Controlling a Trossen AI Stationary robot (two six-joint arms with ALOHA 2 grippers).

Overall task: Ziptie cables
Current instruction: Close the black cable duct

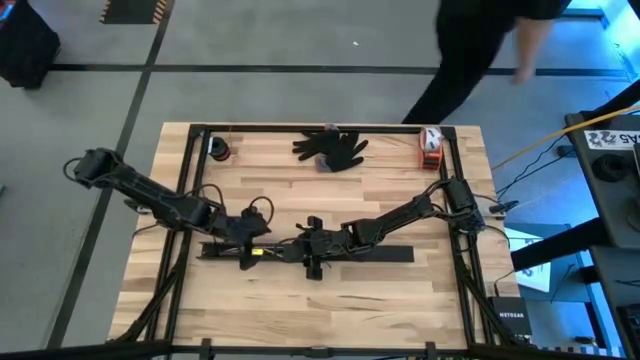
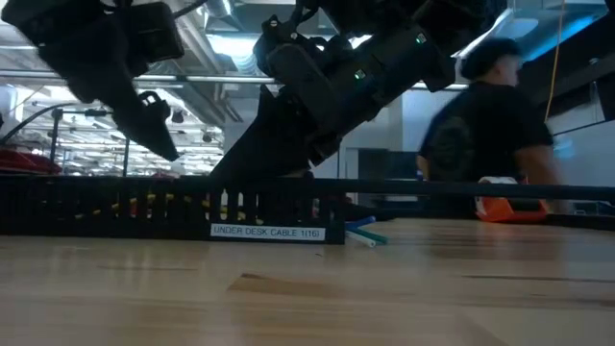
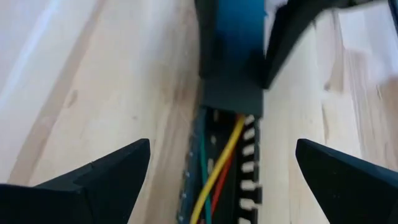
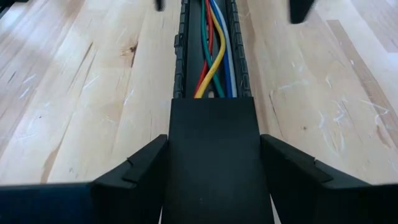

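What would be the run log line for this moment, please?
left gripper: open, over slotted channel with cables inside | right gripper: straddling channel cover | zip tie: none seen

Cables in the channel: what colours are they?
Yellow, red, green, blue and grey cables; right wrist view shows them best.

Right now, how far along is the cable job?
Done: the cables lie inside the slotted channel. In hand: the right gripper straddles the channel's flat black cover; the left gripper hovers open over the cabled stretch. Left: no ziptie is visible on the cables, so tying looks not yet done.
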